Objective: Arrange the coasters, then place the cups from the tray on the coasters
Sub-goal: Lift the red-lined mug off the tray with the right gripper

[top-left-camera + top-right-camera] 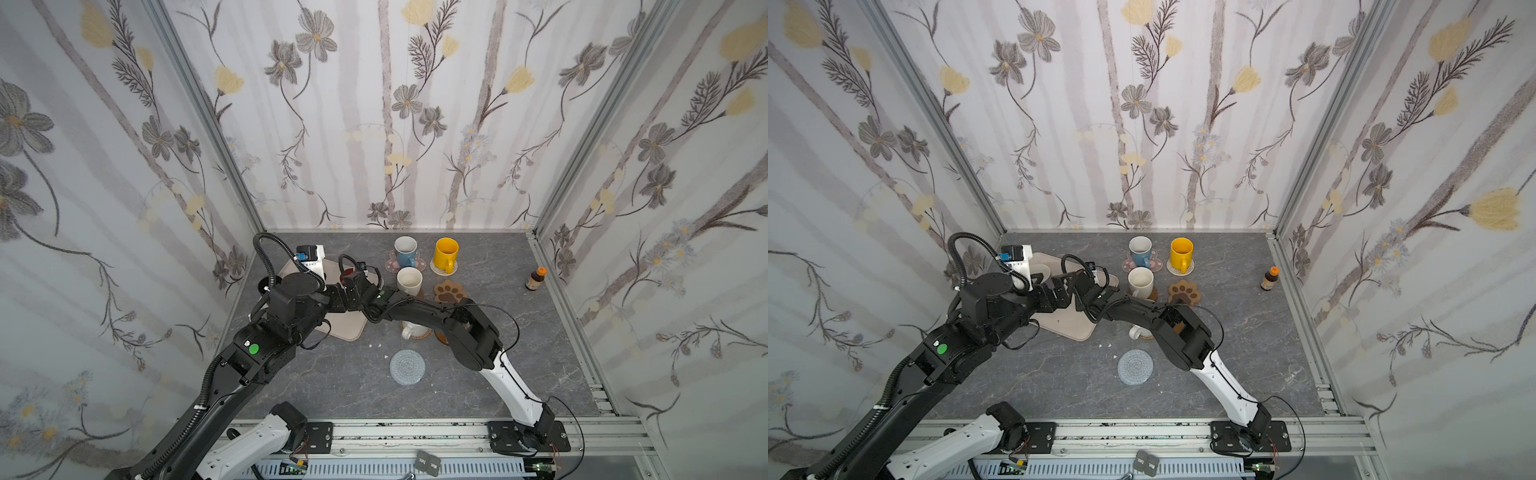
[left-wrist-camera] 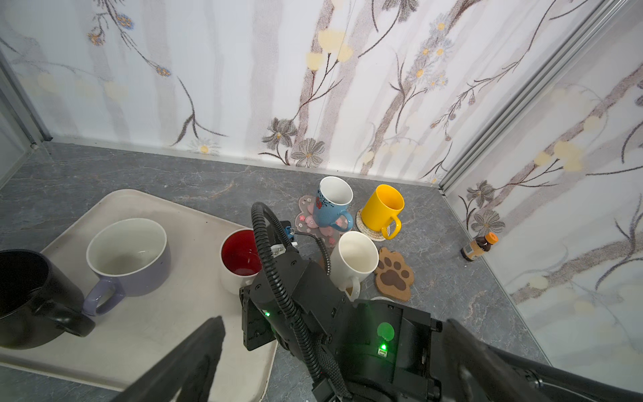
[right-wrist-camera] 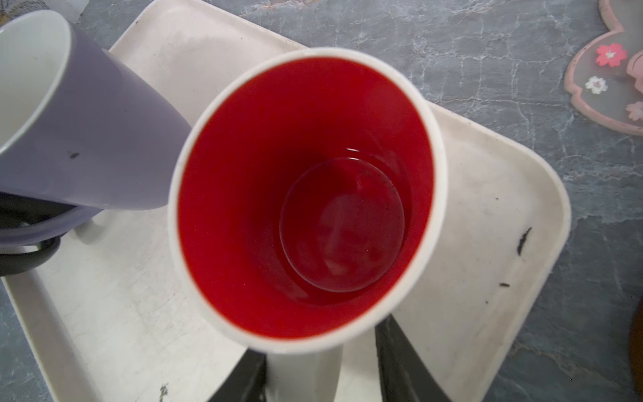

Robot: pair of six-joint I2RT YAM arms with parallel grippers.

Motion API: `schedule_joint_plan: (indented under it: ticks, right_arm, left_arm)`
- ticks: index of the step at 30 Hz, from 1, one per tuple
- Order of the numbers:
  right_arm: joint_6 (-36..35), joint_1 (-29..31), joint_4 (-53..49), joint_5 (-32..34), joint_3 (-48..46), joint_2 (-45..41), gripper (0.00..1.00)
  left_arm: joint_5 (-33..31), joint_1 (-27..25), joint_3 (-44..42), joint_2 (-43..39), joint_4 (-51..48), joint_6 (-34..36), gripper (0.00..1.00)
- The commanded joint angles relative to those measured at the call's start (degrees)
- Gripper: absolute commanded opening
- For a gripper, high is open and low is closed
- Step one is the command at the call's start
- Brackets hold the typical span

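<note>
The white cup with red inside [image 3: 306,195] stands on the cream tray [image 3: 487,209] beside the lavender cup [image 2: 128,250] and black cup [image 2: 31,299]. My right gripper [image 3: 313,379] is open astride its handle, one finger touching it, the other a little apart. My left gripper [image 2: 337,358] hovers wide open above the right arm's wrist, holding nothing. The light blue cup [image 1: 405,251] sits on the pink blossom coaster [image 1: 420,264], the yellow cup [image 1: 445,254] on a white woven one, a white cup [image 1: 409,281] on a wooden disc. The paw coaster [image 1: 449,291] and grey woven coaster [image 1: 407,367] are bare.
Another white cup [image 1: 413,330] on a tan coaster is half hidden under my right arm, with a brown disc [image 1: 442,338] beside it. A small brown bottle [image 1: 535,278] stands by the right wall. Both arms cross over the tray [image 1: 345,328].
</note>
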Motion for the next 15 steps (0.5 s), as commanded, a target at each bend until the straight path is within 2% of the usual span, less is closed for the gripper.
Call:
schedule_joint_plan:
  ticks: [1,13,15]
  right_arm:
    - [-1.0,-0.4,-1.9,0.9,0.6,0.3,0.38]
    - [-3.3,-1.3,-2.6,-0.9,1.6,0.1,0.22]
    - [-4.3,-1.4,-2.6,-1.6,1.9,0.0,0.16]
  left_arm:
    - [-0.9,0.0,-0.5,-0.3,2.0,1.1,1.00]
    - [-0.9,0.0,-0.7,-0.1,2.3,1.1,1.00]
    - [-0.9,0.1,-0.6,0.0,2.3,1.1,1.00]
